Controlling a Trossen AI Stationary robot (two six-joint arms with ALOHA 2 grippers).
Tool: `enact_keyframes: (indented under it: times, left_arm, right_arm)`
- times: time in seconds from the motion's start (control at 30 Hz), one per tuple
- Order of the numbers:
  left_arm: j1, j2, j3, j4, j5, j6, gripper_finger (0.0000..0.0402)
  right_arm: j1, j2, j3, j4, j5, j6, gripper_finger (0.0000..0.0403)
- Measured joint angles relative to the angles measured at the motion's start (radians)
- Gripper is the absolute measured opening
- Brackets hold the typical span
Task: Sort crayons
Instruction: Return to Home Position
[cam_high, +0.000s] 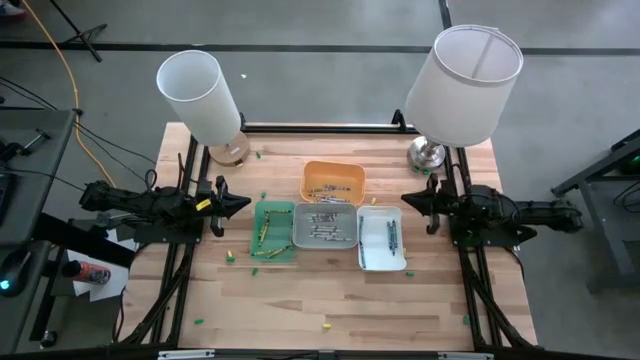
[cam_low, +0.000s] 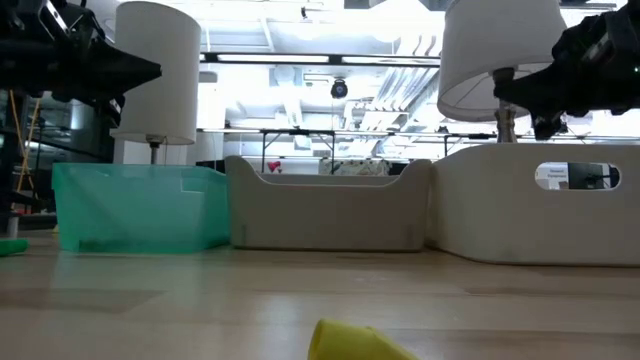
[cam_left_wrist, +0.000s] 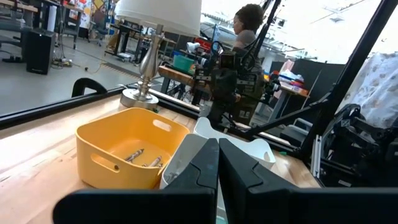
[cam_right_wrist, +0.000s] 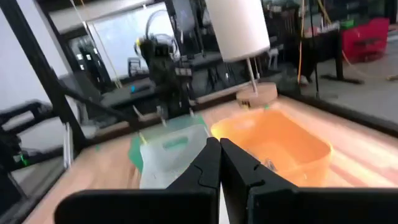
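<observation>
Left pincer (cam_high: 242, 203) and right pincer (cam_high: 407, 200), both clenched empty, flank the crayons (cam_high: 322, 224) at frame centre, each well apart.

My two arms are black all over, left gripper (cam_high: 243, 203) and right gripper (cam_high: 407, 199) alike, save a small yellow mark on the left arm. The table (cam_high: 300, 300) is pale wood in long plank stripes. On it are a green tray (cam_high: 285, 247) with green crayons (cam_high: 262, 235), a grey tray (cam_high: 305, 239) with grey-white crayons (cam_high: 322, 222), an orange-yellow tray (cam_high: 334, 171), and a white tray (cam_high: 370, 256) with dark teal crayons (cam_high: 391, 234). A stray yellow bit (cam_high: 325, 325) lies on the bare wood. Both lamps have white shades: the first lamp (cam_high: 200, 90) has a brown wooden base, the second lamp (cam_high: 465, 80) a silvery one
</observation>
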Motion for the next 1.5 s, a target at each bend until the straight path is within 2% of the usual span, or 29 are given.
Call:
enact_keyframes:
  times: [1.5]
  left_arm:
    - [0.0, 0.001, 0.001, -0.011, 0.0, 0.0, 0.0]
  right_arm:
    - [0.0, -0.005, 0.002, -0.015, -0.011, 0.015, 0.0]
